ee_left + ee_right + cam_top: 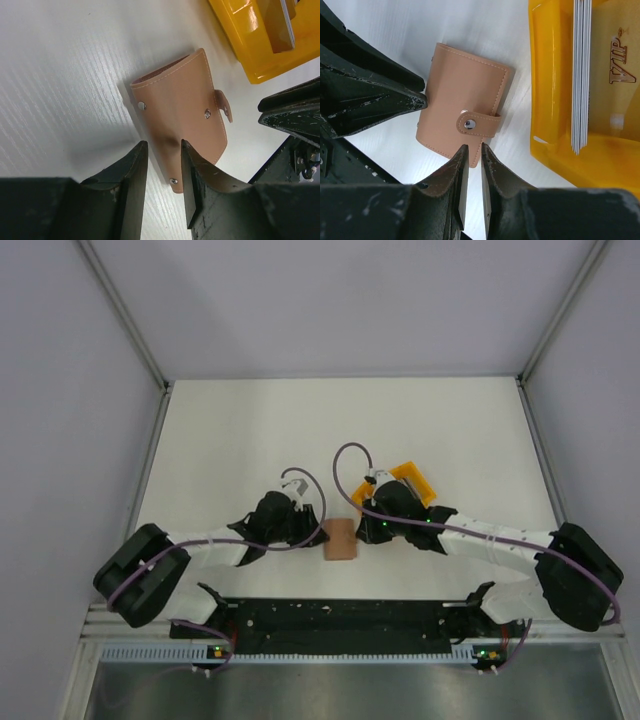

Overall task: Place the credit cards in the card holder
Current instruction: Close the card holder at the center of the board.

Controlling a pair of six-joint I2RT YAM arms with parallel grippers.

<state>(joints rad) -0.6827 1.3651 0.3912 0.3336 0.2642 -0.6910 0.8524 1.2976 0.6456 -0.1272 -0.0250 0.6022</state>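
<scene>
The tan card holder (340, 539) lies unsnapped on the white table between my two grippers. In the left wrist view, one long edge of the card holder (180, 102) runs between the fingers of my left gripper (163, 145), which is closing on it. My right gripper (474, 147) is shut narrowly near the opposite corner of the card holder (455, 95), just below the snap strap. The credit cards (581, 75) stand on edge as a stack inside the yellow tray (550, 75), to the right of the holder, and neither gripper touches them.
The yellow tray (418, 482) sits just behind my right gripper (362, 531); its corner also shows in the left wrist view (250, 50). My left gripper (318, 533) is at the holder's left side. Grey walls close in the table on three sides.
</scene>
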